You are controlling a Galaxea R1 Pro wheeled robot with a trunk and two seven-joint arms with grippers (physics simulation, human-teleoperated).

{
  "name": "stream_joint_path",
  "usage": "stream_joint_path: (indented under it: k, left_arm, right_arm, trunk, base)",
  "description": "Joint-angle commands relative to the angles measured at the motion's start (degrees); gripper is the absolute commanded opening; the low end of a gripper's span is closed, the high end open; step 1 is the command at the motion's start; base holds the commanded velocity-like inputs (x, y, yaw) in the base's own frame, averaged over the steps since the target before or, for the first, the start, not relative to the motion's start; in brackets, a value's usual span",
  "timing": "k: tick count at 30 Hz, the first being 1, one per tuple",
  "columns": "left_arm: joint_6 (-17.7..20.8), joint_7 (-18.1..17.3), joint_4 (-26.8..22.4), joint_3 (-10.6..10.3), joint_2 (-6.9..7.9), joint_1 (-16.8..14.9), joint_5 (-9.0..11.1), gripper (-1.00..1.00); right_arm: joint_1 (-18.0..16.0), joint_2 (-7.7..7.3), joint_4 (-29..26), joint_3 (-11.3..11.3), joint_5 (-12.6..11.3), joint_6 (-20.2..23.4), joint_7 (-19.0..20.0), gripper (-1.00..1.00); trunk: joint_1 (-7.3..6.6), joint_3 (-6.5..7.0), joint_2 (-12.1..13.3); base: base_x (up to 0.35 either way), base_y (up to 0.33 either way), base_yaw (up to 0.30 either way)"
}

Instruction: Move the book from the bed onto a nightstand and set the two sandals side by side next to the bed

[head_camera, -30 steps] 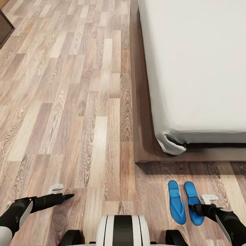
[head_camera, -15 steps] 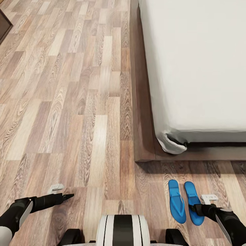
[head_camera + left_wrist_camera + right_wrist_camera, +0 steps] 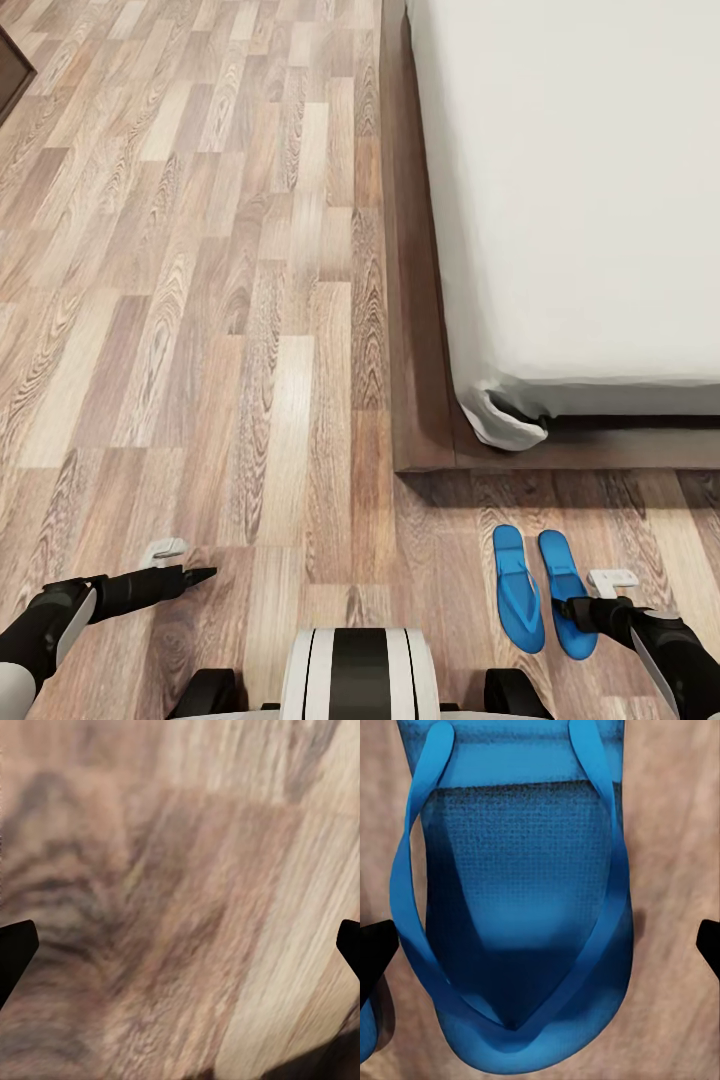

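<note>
Two blue sandals lie side by side on the plank floor just off the foot corner of the bed (image 3: 580, 200): the left sandal (image 3: 518, 590) and the right sandal (image 3: 556, 565). My right gripper (image 3: 565, 608) hovers low over the right sandal's near end. In the right wrist view that sandal (image 3: 517, 892) lies between the widely spread fingertips, and the right gripper (image 3: 540, 952) is open and holds nothing. My left gripper (image 3: 200, 575) hangs open over bare floor (image 3: 180, 870) at the lower left. The book and the nightstand are out of view.
The bed's dark wood frame (image 3: 415, 400) juts out along the floor, with a loose sheet corner (image 3: 505, 420) hanging over it. A dark piece of furniture (image 3: 12, 75) pokes in at the far upper left. My base (image 3: 360, 675) sits at the bottom centre.
The head view has crept very slightly. Both arms and both sandals stay where they were.
</note>
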Motion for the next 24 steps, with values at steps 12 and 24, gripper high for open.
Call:
stream_joint_path:
  k: [12,24]
  left_arm:
    - [0.55,-0.16,-0.01,0.14,0.00,-0.02,0.23,1.00]
    - [0.55,-0.16,-0.01,-0.01,-0.04,-0.02,0.21,1.00]
  right_arm:
    - [-0.01,0.06,-0.11,-0.35,0.60,0.33,0.52,1.00]
    - [-0.04,0.05,-0.11,-0.35,0.60,0.29,0.52,1.00]
  trunk:
    - [-0.01,-0.03,-0.01]
    - [-0.24,1.97,0.11]
  base:
    - [0.000,0.000,0.000]
    - [0.000,0.000,0.000]
